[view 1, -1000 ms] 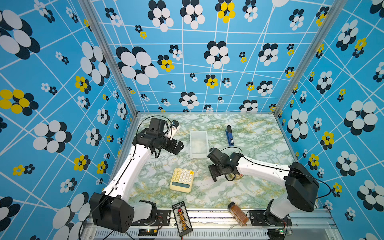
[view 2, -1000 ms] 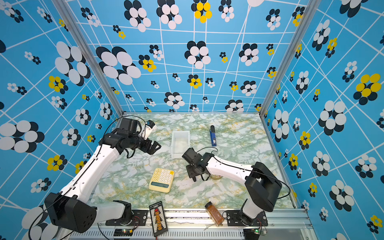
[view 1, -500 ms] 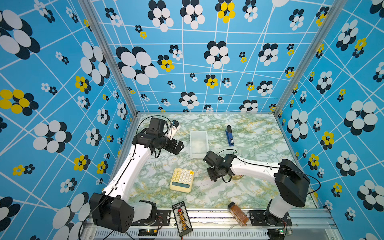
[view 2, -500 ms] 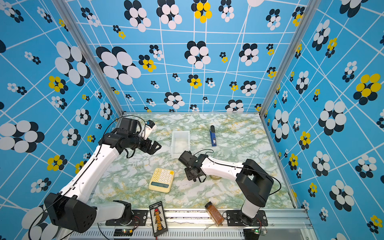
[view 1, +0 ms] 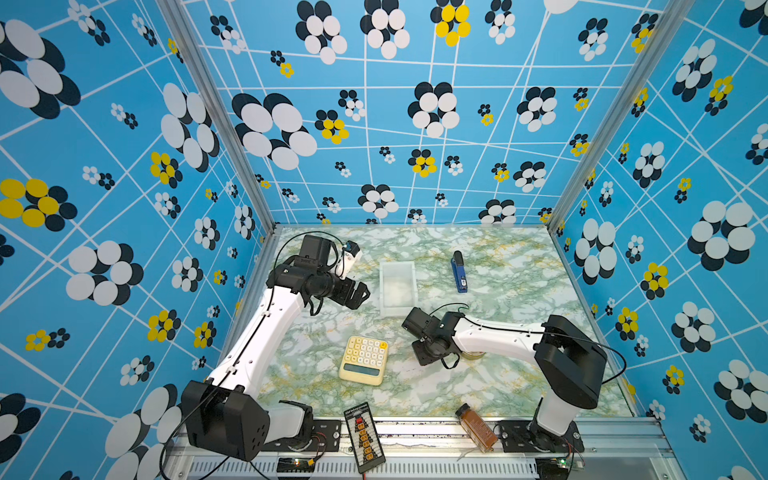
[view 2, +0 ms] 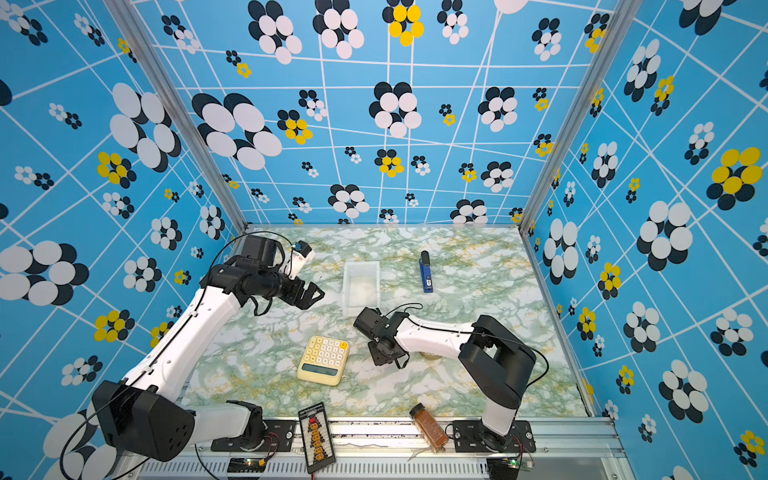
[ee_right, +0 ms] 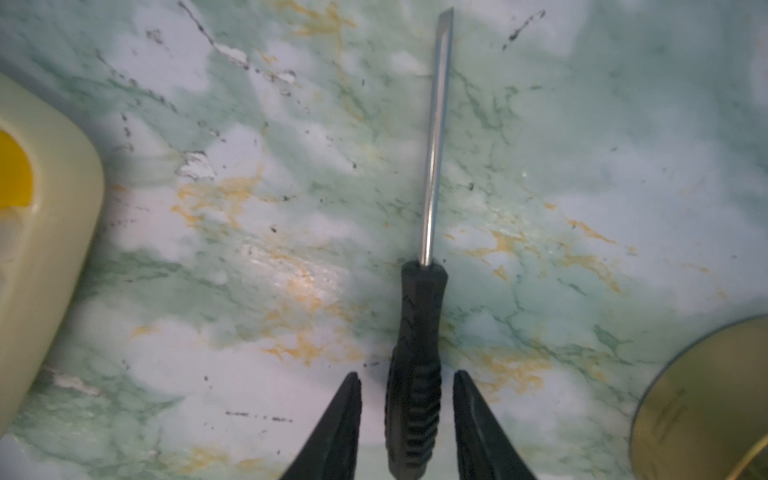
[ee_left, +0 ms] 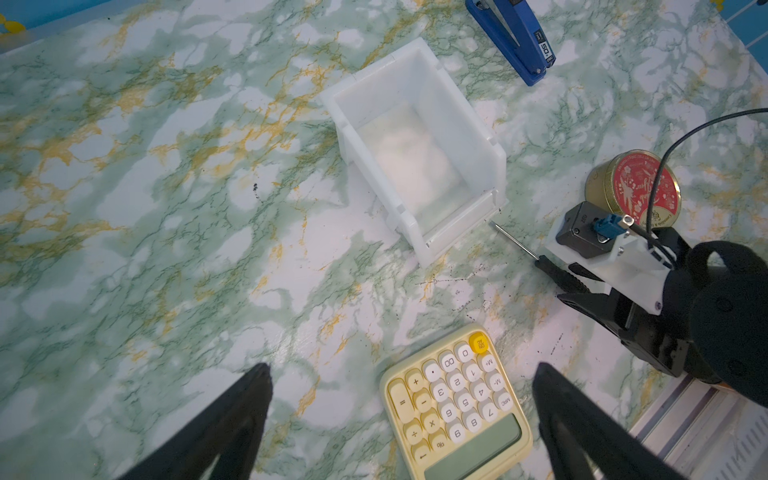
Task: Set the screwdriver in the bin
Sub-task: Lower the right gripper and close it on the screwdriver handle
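The right gripper [ee_right: 405, 374] sits low over the marbled table [ee_right: 249, 249] with its two fingers set either side of the screwdriver [ee_right: 422, 291]. A thin gap shows on each flank of the black handle, so the jaws are parted and not yet pinching it. The screwdriver lies flat on the table, its silver shaft pointing straight ahead of the gripper. The shaft's tip rests just beside a corner of the bin [ee_left: 461, 120], outside it. The white bin stands upright, nothing inside it. A yellow calculator [ee_left: 453, 407] lies off to one side of the right gripper and a round red-lidded tin [ee_left: 640, 187] close on the other. The left gripper [ee_left: 401, 368] hangs above the table, its fingers spread wide and holding nothing, with the bin ahead of it. A blue stapler [ee_left: 515, 37] lies beyond the bin.
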Controlling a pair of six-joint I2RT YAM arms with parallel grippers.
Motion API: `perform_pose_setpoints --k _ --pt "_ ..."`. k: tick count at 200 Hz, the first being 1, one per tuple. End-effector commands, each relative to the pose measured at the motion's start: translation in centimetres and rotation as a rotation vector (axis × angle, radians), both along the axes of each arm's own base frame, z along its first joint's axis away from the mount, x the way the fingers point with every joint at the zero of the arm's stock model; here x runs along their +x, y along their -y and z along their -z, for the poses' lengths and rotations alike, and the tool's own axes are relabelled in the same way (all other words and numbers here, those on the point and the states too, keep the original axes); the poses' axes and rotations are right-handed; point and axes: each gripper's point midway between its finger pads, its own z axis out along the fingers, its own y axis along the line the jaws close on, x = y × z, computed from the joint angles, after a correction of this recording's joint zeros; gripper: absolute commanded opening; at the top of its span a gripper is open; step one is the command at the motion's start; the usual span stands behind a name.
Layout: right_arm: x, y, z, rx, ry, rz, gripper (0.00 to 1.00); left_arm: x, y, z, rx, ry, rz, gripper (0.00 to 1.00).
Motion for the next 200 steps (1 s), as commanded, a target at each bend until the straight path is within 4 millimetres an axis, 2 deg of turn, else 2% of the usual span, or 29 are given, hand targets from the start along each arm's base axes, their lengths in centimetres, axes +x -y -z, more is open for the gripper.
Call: perform_pose_setpoints --k 1,81,142,168,200 --pt "-0.8 1.1 1.0 -0.066 -0.03 0.001 0.34 -0.2 0.4 -0.8 -0.021 0.0 0.011 0.99" --pt "-1.2 1.7 1.8 -0.088 -0.029 0.008 0.31 0.1 0.2 -1.5 -0.006 0.022 0.007 0.99" --pt "-1.3 1.9 2.5 -0.098 -0.027 0.011 0.18 0.4 -0.1 -1.5 0.011 0.036 -0.015 0.99" --pt "-1.3 2.1 1.9 -0.093 -0.015 0.013 0.14 0.3 -0.1 -1.6 0.015 0.039 -0.01 0.99" --pt "-1.2 2.5 -0.6 -0.083 0.014 0.003 0.11 0.4 -0.3 -1.9 0.03 0.047 -0.01 0.99"
